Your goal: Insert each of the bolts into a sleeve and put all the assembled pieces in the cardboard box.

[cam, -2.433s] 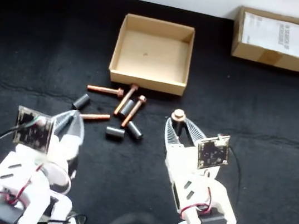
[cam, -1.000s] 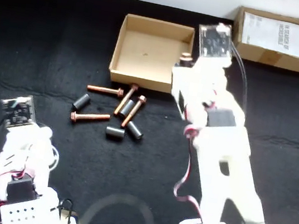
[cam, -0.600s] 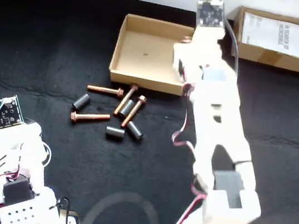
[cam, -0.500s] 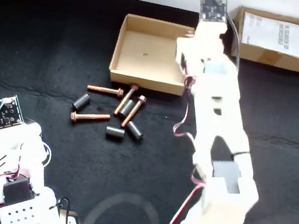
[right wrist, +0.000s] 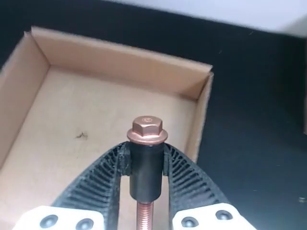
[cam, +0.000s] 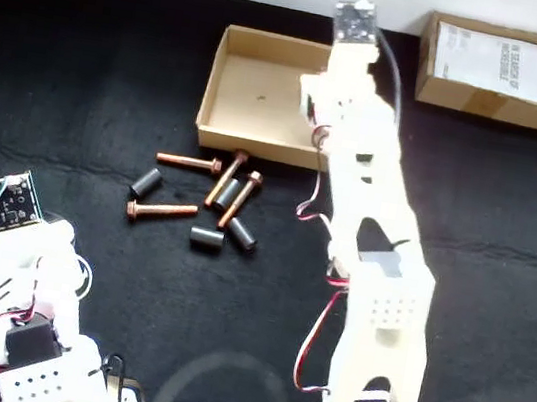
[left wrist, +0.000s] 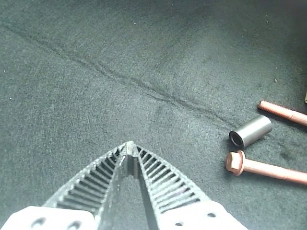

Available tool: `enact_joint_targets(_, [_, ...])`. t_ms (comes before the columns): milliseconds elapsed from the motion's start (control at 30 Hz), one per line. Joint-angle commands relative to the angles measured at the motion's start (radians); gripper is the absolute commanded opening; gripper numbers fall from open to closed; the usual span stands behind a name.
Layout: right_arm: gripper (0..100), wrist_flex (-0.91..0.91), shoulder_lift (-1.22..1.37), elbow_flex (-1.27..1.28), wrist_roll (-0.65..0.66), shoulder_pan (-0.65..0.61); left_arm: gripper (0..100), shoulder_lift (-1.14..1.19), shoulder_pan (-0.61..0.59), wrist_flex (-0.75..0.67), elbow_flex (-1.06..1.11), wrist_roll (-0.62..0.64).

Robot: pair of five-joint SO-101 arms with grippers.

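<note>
- Right claw point(right wrist: 146, 152): has travelled from the table beside the loose parts to above the cardboard box point(right wrist: 115, 60).
- Right claw pinches a sleeve point(right wrist: 146, 173) with a bolt point(right wrist: 147, 130) through it, the head just past the fingertips. The box floor lies beneath the claw.
- Left claw point(left wrist: 130, 145): pressed together and empty. A loose sleeve point(left wrist: 250, 130) and a loose bolt point(left wrist: 261, 166) lie ahead of it, off to one side, on the black cloth point(left wrist: 96, 72).

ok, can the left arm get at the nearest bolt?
Probably yes: the bolt lies on open mat, apart from the sleeve, with nothing between it and the left end effector, which is shut and must open first.
</note>
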Motion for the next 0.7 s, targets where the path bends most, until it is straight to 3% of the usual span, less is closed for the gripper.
enact_joint_targets(0, [0.6,0.001,0.030,-0.117,0.000,-0.007,1,0.002,-0.007,-0.018,0.019,-0.005])
enact_joint_targets(233, [1.9,0.001,0.114,-0.156,0.005,-0.007,1,0.002,-0.007,-0.018,0.019,-0.005])
enact_joint_targets(433, [18.0,0.013,0.114,-0.154,0.006,-0.007,1,0.002,-0.007,-0.018,0.019,-0.005])
enact_joint_targets(667, [19.8,0.137,0.061,-0.203,0.008,-0.024,1,0.002,-0.007,-0.018,0.019,-0.005])
